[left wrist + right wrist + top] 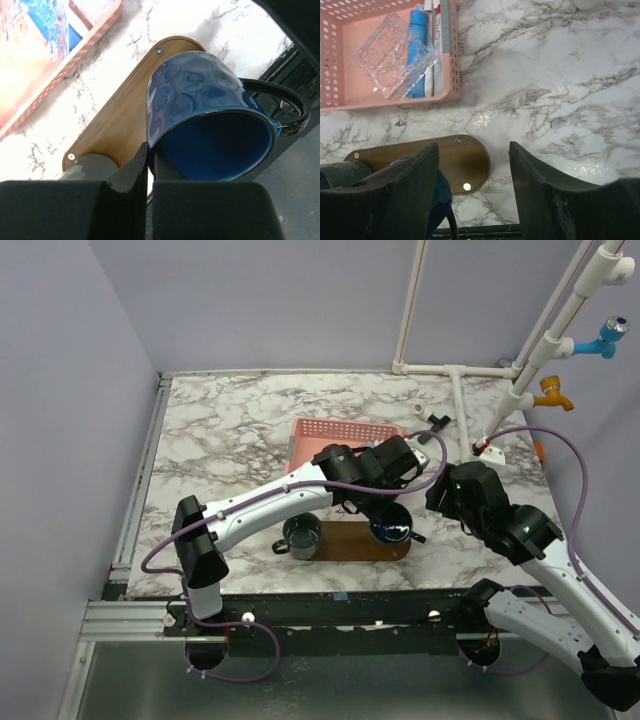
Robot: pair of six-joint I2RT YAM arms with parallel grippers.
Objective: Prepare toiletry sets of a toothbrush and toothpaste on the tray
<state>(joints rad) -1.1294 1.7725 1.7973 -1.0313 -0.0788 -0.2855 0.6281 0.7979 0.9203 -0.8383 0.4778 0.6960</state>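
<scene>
Left fingers (131, 172) clamp the blue mug (200, 95) above the tray (116, 120) — right fingers (405, 190) apart; next: seat it, release.

The tray (345, 540) lies on the desk (220, 440) near its front edge, with the basket (340, 427) just behind it. The left mug (302, 535) stands on the tray's left end, and the right mug (392, 525) sits tilted over its right end. In the basket, the toothpaste (438, 55) lies along the right wall with a tube (417, 30) beside it. A dish (395, 55) lies partly over the tube.
</scene>
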